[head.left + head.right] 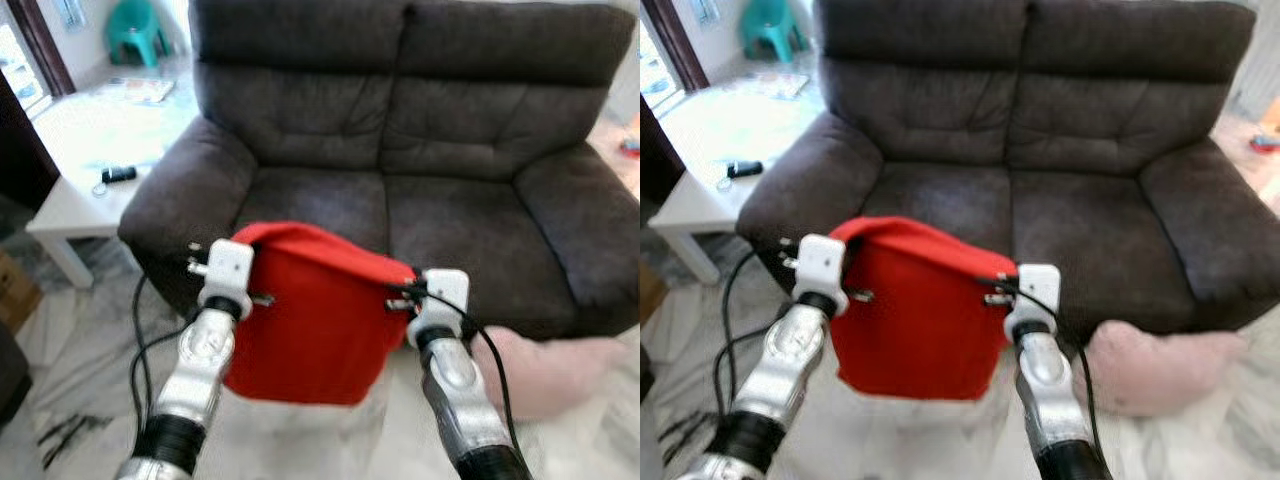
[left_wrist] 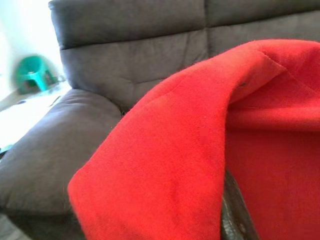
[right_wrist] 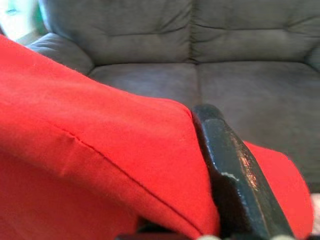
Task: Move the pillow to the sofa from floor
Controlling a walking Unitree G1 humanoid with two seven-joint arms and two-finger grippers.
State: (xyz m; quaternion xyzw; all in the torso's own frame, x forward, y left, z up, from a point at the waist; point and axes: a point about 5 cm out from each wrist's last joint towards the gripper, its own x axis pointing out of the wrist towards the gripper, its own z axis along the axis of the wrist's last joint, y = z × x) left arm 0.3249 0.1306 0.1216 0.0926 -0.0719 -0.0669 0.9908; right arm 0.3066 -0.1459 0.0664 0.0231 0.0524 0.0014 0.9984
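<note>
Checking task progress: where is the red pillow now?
The red pillow hangs between the left gripper and right gripper, off the floor before the sofa.

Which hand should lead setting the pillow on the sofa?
Neither clearly: the left hand and right hand hold opposite edges of the red pillow, level before the sofa. Probably move both together.

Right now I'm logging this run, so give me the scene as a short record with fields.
held item: red pillow, lifted off the floor between both arms
left gripper: at the pillow's left edge, fingers hidden by fabric
right gripper: at the pillow's right edge, one black finger against the fabric
target: dark sofa directly ahead, seats bare
floor: pink pillow by the sofa's front
side: white table left of the sofa
</note>
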